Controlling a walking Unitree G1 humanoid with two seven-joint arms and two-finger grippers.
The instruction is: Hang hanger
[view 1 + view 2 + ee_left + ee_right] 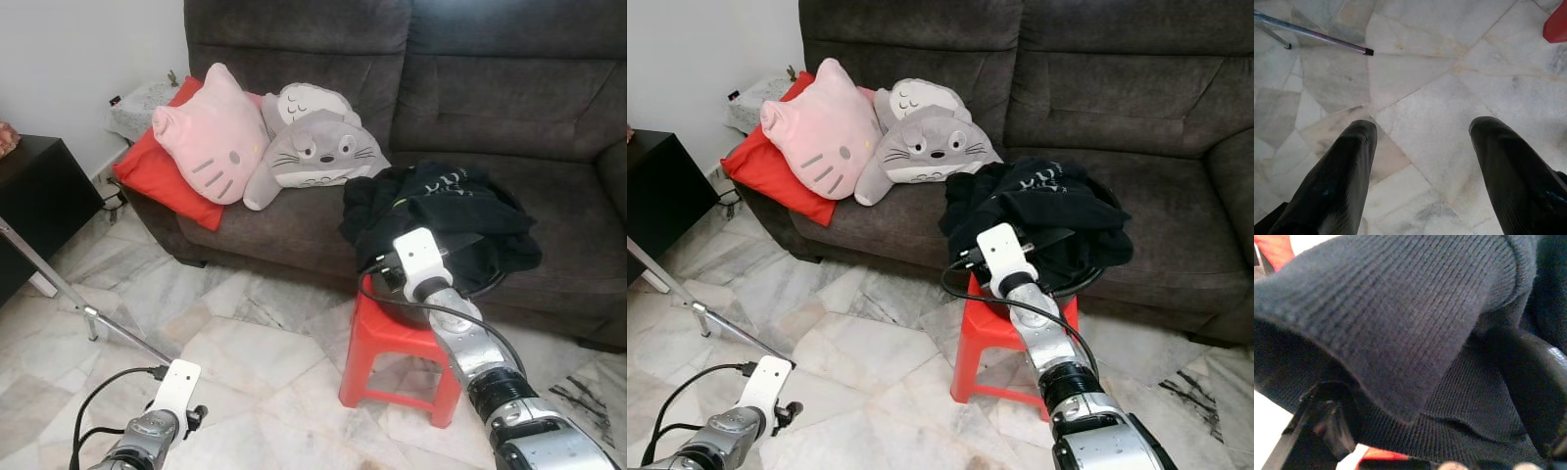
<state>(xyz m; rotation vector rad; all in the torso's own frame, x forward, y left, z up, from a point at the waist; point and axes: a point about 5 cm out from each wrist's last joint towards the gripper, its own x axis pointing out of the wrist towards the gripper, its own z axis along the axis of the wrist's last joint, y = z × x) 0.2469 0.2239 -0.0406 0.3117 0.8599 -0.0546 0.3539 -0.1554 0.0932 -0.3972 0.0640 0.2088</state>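
Right gripper (1043, 245) is reached forward into the black clothes (441, 211) heaped in a dark basin (1087, 279) on the red stool (392, 338), which stands touching the sofa (490, 88) front. In the right wrist view, knit cloth (1400, 333) lies between the fingers, which are wide apart; whether they have hold of anything cannot be told. The black rigid piece (1312, 431) at 7 o'clock of that picture is one of the fingers.

Left gripper (1420, 161) hangs low at 7 o'clock of the eye view, fingers (1337, 181) wide apart over marble floor (245, 343), holding nothing.

A metal rack leg (88, 308) stands at 9 o'clock. Two plush pillows (265, 142) and a red cushion (147, 171) rest on the sofa at 11 o'clock.

Assessment: task is at its opening stage. No hanger is plainly lifted out. Securing it, carrying it to a rail and hooking it on all remain.
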